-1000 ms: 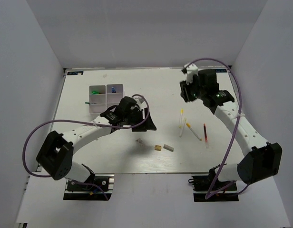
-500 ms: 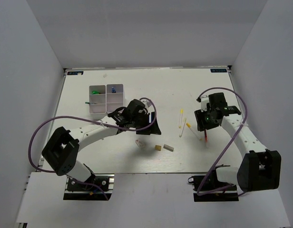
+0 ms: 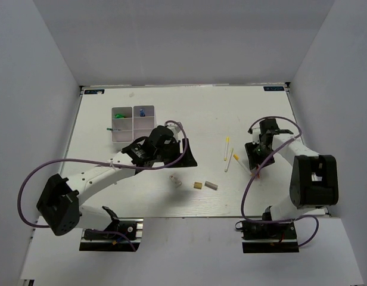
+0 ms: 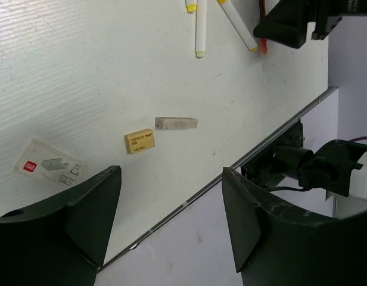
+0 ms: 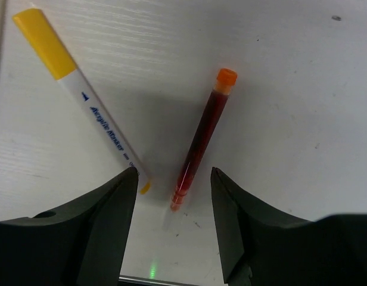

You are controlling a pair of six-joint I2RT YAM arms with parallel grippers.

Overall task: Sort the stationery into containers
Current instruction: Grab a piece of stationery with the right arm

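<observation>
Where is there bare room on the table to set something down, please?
Bare: the far strip of table from the tray to the right edge, and the middle between the left gripper and the yellow-tipped sticks. Crowded: around the eraser blocks near the front, and the red pen under the right gripper.

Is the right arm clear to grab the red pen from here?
Probably yes: the open right gripper hangs over the red pen with nothing between them, though the yellow marker lies close beside.
</observation>
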